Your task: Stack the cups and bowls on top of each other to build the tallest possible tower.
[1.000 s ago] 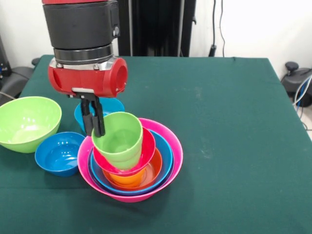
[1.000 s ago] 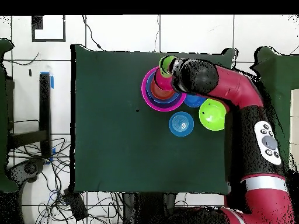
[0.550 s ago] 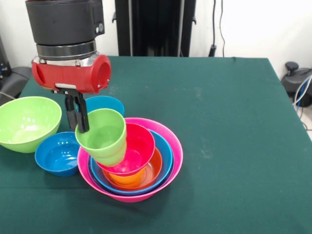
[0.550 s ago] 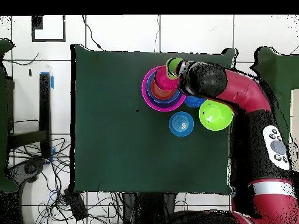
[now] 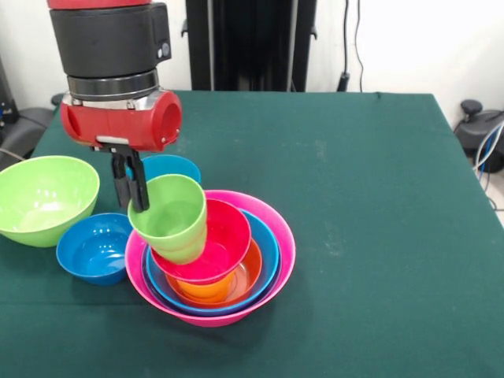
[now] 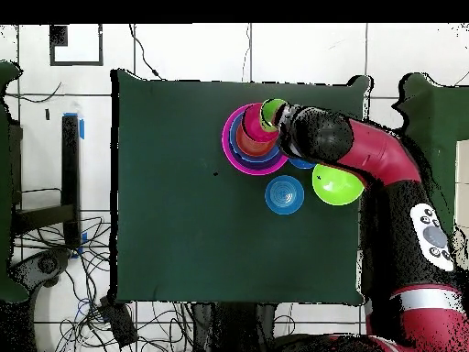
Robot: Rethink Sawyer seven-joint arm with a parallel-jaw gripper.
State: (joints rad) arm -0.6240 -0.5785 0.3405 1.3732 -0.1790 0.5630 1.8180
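One lime green cup [image 5: 169, 216], mouth tilted upward, pinched by the hand [image 5: 131, 189].

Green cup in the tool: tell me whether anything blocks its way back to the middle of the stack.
Nothing visible does. The tool grips the green cup by its rim; the cup hangs tilted over the edge of the red-pink bowl, the top of the tower. That bowl's hollow beside the cup is open.
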